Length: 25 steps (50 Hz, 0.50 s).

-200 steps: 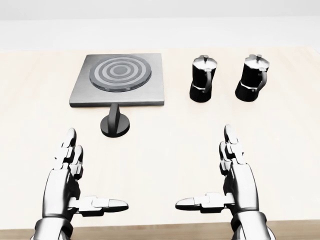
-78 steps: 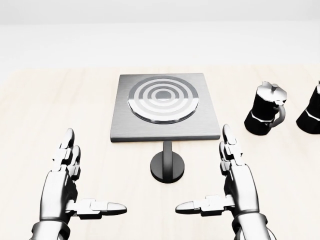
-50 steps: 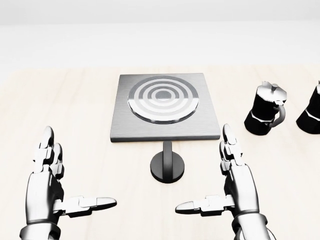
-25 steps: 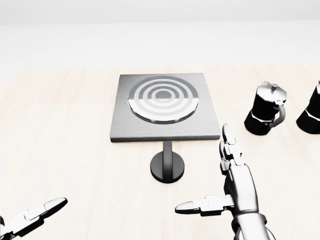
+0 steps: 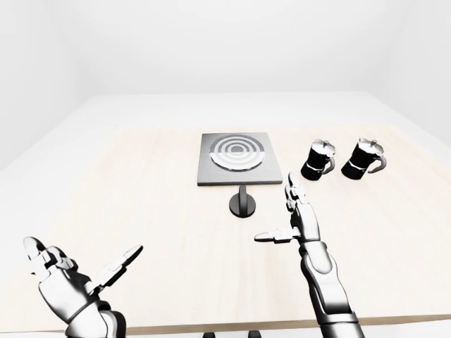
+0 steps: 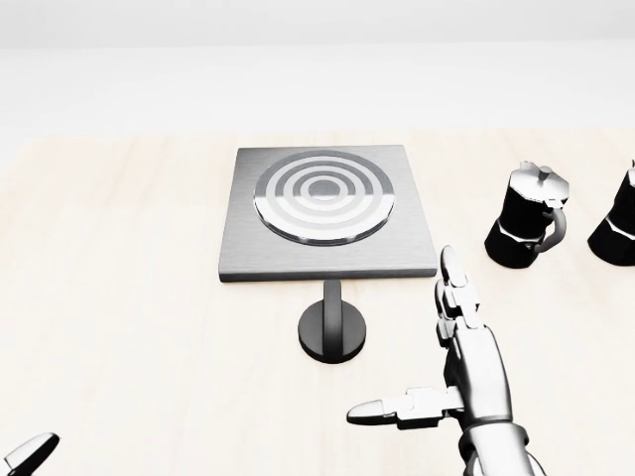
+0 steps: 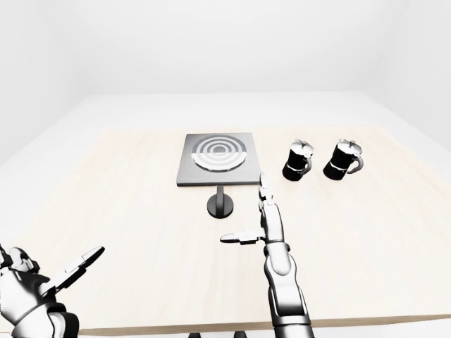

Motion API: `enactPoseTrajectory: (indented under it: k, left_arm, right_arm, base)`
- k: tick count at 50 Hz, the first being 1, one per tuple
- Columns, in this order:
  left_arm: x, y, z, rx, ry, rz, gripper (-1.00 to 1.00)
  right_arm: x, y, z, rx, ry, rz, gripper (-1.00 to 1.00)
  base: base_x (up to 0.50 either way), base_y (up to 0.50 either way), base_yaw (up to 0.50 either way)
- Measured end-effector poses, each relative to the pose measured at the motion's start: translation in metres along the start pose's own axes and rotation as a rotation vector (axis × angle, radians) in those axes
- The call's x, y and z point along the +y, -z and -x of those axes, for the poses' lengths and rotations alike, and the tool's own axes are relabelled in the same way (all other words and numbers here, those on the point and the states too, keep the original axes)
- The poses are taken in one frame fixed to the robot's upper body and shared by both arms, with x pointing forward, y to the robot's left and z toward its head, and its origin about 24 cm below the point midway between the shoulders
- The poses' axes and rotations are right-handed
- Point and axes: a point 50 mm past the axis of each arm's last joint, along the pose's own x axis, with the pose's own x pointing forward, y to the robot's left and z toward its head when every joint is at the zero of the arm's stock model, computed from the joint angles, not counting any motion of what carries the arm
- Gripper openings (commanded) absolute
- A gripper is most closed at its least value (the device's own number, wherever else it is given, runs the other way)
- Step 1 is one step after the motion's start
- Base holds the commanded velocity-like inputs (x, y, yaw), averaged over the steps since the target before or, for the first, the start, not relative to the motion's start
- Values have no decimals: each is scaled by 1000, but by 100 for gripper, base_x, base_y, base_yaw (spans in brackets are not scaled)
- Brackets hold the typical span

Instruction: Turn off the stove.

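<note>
A grey square stove (image 6: 322,213) with a ringed round burner lies on the pale wooden table (image 6: 129,297), in the middle of the head view. Its black round knob (image 6: 332,332) stands just below the plate's lower edge, with its bar pointing at the plate. My right hand (image 6: 407,337) is open, fingers up and thumb out to the left, just right of and below the knob, not touching it. My left hand (image 5: 84,255) is open and low at the bottom left of the left-eye view, far from the knob. Only its thumb tip (image 6: 30,453) shows in the head view.
Two black moka pots (image 5: 318,160) (image 5: 363,158) stand on the table to the right of the stove. The table's near edge (image 5: 211,327) runs along the bottom of the eye views. White floor and walls surround the table.
</note>
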Motion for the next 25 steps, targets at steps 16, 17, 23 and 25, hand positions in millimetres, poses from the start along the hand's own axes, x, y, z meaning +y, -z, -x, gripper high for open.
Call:
enactPoseTrajectory:
  k: [16,17,23,25]
  left_arm:
    - [8,3,1,14,-43,2,100]
    - [8,3,2,14,-43,1,100]
    - [8,3,2,14,-46,1,100]
    - [8,3,2,14,-47,0,100]
  right_arm:
    - [0,1,-1,9,7,15,100]
    - [0,1,-1,9,7,16,100]
    - [0,2,-1,12,9,21,100]
    - [0,2,-1,12,9,22,100]
  base:
    - [0,0,0]
    - [0,0,0]
    - [0,0,0]
    - [0,0,0]
